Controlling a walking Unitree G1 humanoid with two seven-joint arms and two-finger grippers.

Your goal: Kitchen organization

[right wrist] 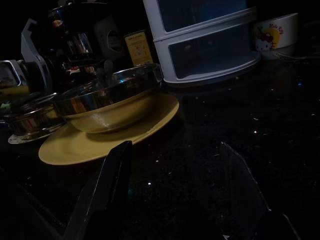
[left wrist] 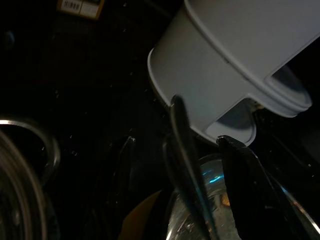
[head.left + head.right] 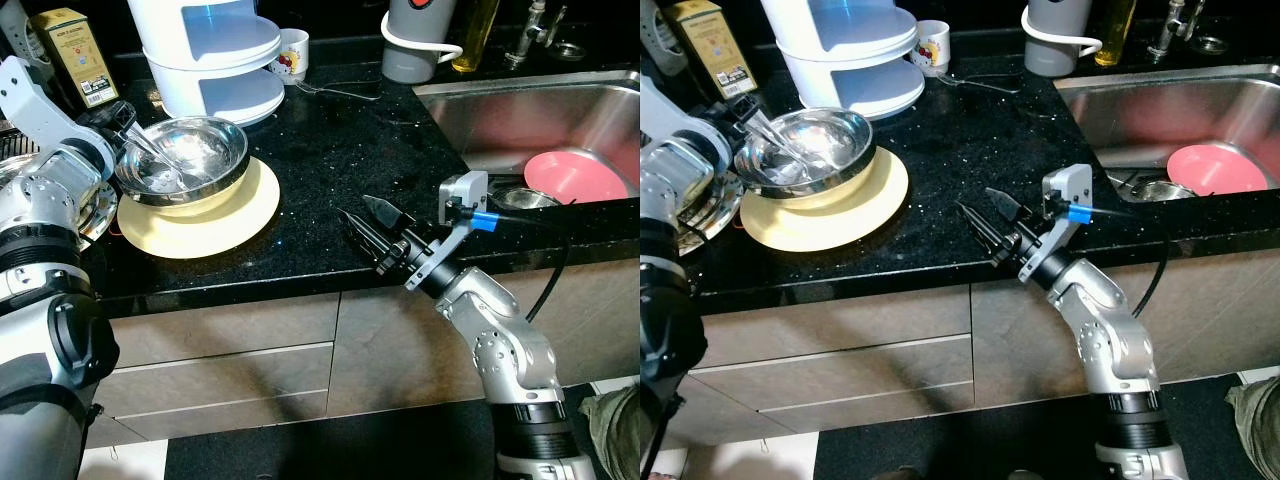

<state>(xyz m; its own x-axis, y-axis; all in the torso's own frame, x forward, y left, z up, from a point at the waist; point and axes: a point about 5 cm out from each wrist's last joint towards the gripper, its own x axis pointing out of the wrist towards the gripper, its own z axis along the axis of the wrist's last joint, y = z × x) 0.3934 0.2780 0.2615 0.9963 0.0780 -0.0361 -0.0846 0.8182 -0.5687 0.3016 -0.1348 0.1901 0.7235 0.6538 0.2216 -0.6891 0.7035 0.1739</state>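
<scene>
The left gripper [image 3: 135, 140] is open at the handles of the utensils in the steel bowl; the right gripper [image 3: 368, 228] hovers wide-jawed over the counter [image 3: 330, 150], well apart from the bowl.

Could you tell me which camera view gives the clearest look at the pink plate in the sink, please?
The left eye view shows the pink plate best, lying well lit in the sink. The right eye view shows it too, nearer the frame's edge. The wrist views look toward the steel bowl instead.
</scene>
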